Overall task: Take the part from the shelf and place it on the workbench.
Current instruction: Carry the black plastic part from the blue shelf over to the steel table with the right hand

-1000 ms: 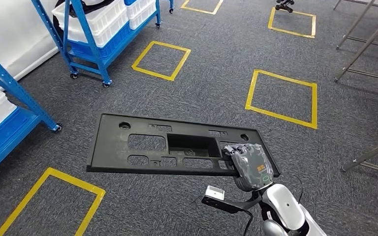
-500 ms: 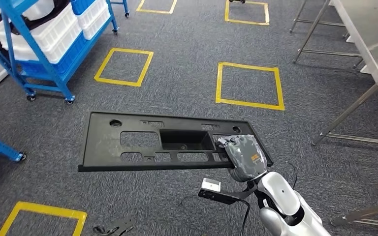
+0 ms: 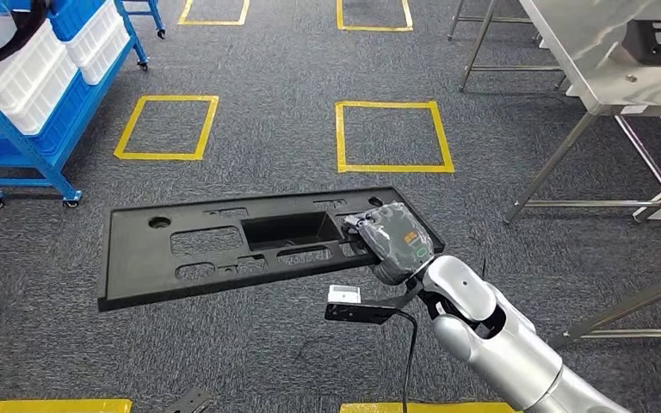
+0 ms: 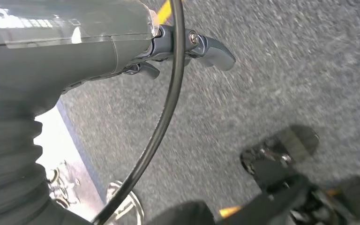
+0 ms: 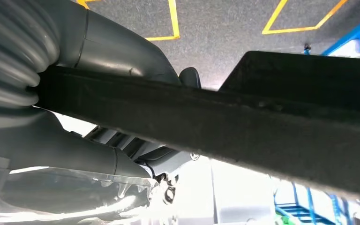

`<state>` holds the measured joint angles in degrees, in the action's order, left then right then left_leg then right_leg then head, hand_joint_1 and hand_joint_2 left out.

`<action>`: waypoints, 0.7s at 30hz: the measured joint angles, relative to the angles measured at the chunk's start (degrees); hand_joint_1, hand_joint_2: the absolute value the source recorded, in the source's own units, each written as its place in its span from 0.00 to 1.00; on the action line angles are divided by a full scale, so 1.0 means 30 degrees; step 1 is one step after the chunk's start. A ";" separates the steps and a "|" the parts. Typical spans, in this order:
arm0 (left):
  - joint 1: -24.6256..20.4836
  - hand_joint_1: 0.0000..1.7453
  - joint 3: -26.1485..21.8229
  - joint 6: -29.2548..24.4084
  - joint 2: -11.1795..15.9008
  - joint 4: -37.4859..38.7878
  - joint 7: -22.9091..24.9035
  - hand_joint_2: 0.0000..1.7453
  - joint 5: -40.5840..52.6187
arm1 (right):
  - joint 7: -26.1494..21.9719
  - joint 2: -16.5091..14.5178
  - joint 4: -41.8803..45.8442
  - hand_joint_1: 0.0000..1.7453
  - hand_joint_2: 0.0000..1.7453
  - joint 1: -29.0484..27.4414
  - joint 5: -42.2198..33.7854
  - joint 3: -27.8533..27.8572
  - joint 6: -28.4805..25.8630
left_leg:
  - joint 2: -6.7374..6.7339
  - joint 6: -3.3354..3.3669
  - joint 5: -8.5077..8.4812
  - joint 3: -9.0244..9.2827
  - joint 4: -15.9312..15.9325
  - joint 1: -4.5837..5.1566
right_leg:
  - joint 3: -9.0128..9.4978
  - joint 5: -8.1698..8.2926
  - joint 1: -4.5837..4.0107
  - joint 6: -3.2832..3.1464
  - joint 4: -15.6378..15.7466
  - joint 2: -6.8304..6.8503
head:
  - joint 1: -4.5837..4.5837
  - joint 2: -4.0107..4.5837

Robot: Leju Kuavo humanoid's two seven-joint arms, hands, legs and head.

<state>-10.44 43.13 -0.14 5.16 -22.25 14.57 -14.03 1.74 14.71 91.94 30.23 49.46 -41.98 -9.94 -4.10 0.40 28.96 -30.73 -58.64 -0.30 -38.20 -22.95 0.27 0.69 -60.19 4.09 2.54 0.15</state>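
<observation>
The right hand point(image 3: 393, 242) gripped the flat black plastic panel point(image 3: 224, 245) level above grey carpet, its fingers point(image 3: 360, 225) clenched on one end, the steel bench point(image 3: 607, 73) well apart.

workshop | blue shelving point(image 3: 26, 129) | steel workbench point(image 3: 602, 60) | floor tape squares point(image 3: 392, 138)

A black part point(image 3: 224, 245) is held in a grey right hand point(image 3: 393, 241) with an orange mark, over dark speckled grey carpet point(image 3: 293, 77) marked with yellow tape squares point(image 3: 392, 138), beside blue shelving point(image 3: 26, 138) with white bins point(image 3: 17, 77).
</observation>
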 joint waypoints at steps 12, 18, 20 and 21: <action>0.0542 0.00 -0.2364 0.1588 0.1427 -0.0353 -0.0450 1.00 0.0916 | -0.0470 0.0432 -0.0834 1.00 1.00 0.1342 -0.0864 -0.1158 0.0226 | 0.1536 -0.0454 0.0581 -0.2539 -0.3756 -0.0130 | 0.0647 -0.0421 -0.0250 -0.0915 0.0346 -0.2331 | 0.0005 0.0000; 0.0448 0.00 -0.2872 0.2354 0.2498 -0.0279 -0.0574 1.00 0.1926 | -0.0566 0.0639 -0.0854 1.00 1.00 0.1447 -0.1070 -0.1291 0.0259 | 0.2492 -0.0018 -0.0843 -0.1289 -0.0473 -0.0147 | 0.0364 -0.0488 -0.0089 -0.0390 0.0098 -0.3447 | 0.0007 0.0000; 0.0340 0.00 -0.2863 0.2424 0.2512 -0.0264 -0.0627 1.00 0.2827 | -0.0579 0.0641 -0.0840 1.00 1.00 0.1388 -0.1041 -0.1293 0.0260 | 0.2096 0.0210 -0.0992 -0.1170 -0.0217 -0.0195 | 0.0135 -0.0808 -0.0132 -0.0219 -0.0350 -0.2909 | 0.0002 0.0000; 0.0320 0.00 -0.2839 0.2417 0.2481 -0.0262 -0.0625 1.00 0.3213 | -0.0579 0.0637 -0.0831 1.00 1.00 0.1354 -0.0997 -0.1293 0.0251 | 0.1890 0.0300 -0.1049 -0.1116 -0.0099 -0.0222 | -0.0210 -0.1236 -0.0150 -0.0157 -0.1079 -0.2433 | 0.0000 0.0000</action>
<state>-9.48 34.61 7.11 12.60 -23.04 12.70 -4.39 0.00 16.62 89.45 34.29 46.47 -45.86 -9.19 1.57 1.30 25.82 -34.07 -58.94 -0.97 -38.83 -26.66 -0.18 0.22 -63.42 -3.21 2.54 0.15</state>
